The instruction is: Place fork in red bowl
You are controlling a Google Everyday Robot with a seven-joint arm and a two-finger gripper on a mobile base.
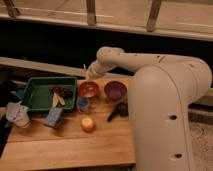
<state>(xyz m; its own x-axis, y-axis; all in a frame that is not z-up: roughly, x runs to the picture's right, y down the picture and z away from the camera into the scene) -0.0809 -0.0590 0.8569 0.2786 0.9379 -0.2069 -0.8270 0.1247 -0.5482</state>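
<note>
The red bowl (pixel 88 89) is a round orange-red bowl with a shiny inside, standing on the wooden table right of the green tray. My gripper (pixel 88 75) hangs well above the bowl's far rim, at the end of the white arm reaching in from the right. A thin pale sliver, the fork (pixel 85 68), sticks up and to the left out of the gripper, which is shut on it. The fork's lower end is hidden by the gripper.
A purple bowl (pixel 115 90) stands right of the red bowl, and a small blue cup (pixel 83 104) just in front of it. A black-handled utensil (pixel 117 111), an orange fruit (pixel 87 123), a blue sponge (pixel 53 117), a crumpled packet (pixel 16 114) and a green tray (pixel 35 95) share the table (pixel 70 147).
</note>
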